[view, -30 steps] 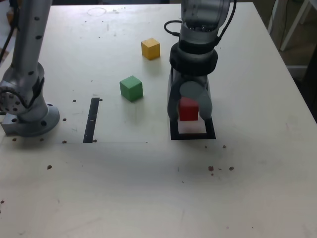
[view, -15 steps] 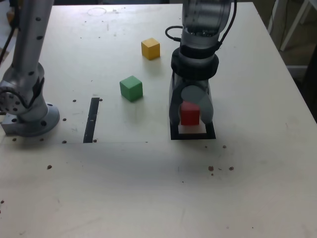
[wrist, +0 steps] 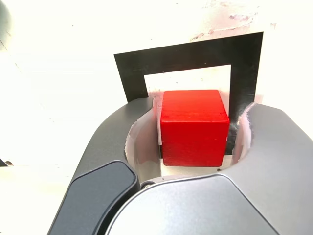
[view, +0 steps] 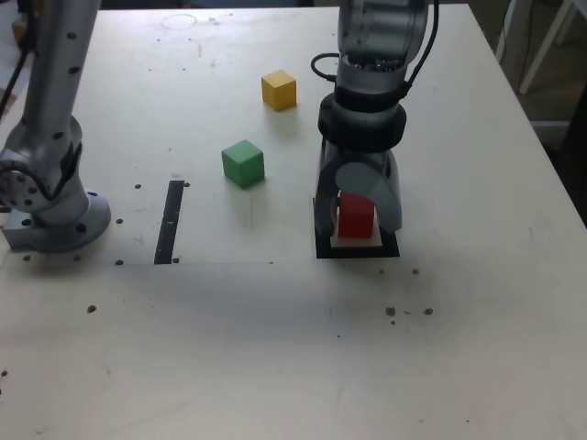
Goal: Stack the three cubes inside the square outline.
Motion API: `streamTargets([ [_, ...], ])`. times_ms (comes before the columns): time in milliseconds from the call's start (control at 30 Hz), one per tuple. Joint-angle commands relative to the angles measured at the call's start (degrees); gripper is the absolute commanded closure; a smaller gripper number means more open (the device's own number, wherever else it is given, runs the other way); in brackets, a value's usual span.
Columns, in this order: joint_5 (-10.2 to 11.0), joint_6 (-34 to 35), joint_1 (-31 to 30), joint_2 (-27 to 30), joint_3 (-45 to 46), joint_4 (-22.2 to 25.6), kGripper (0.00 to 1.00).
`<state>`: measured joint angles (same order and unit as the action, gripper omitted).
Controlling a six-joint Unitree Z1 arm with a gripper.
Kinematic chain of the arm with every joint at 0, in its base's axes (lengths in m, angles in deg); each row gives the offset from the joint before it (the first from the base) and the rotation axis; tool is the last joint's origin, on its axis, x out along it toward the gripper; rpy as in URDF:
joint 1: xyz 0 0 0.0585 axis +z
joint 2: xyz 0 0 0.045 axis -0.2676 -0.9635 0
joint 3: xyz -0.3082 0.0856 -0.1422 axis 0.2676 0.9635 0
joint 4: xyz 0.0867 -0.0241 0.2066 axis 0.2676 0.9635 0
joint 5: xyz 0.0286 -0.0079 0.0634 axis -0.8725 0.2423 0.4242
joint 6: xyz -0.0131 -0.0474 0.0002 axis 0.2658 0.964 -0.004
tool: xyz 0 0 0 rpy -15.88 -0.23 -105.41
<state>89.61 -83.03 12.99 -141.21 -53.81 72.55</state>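
Observation:
The red cube (view: 356, 216) (wrist: 194, 127) stands on the pale centre of the square outline (view: 323, 251) (wrist: 195, 54). My gripper (view: 357, 225) (wrist: 195, 105) points straight down around it, one jaw on each side. The jaws are open: the wrist view shows a narrow dark gap between the cube and one jaw, and the other jaw lies very near it. In the exterior view the green cube (view: 243, 163) lies on the table left of the gripper. The yellow cube (view: 279, 90) lies farther back.
A narrow black strip (view: 170, 222) lies on the table at the exterior view's left. Beside it rises a grey arm base with a column (view: 50, 197). Small dark specks dot the white tabletop (view: 275, 348). The table's right edge runs close to chair legs (view: 541, 46).
The gripper has shifted a little with the red cube inside the square outline. Its jaws have spread slightly away from the cube.

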Motion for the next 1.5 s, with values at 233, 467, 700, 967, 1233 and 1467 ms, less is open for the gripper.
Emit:
streamTargets([
  [233, 0.21, -0.36, 0.26, 1.0, 0.69, 0.15, 0.0],
  [467, 3.83, 0.14, 2.05, 3.89, 1.1, 2.7, 0.0],
  [700, 7.57, -2.49, 6.92, 6.45, 0.37, 7.2, 0.0],
  [967, 9.02, -9.27, 15.72, 8.96, -0.66, 12.02, 0.0],
  [1233, 9.9, -12.27, 24.92, 10.68, -1.12, 12.76, 0.01],
  [1467, 10.16, -13.34, 32.35, 10.8, -1.29, 12.59, 0.01],
])
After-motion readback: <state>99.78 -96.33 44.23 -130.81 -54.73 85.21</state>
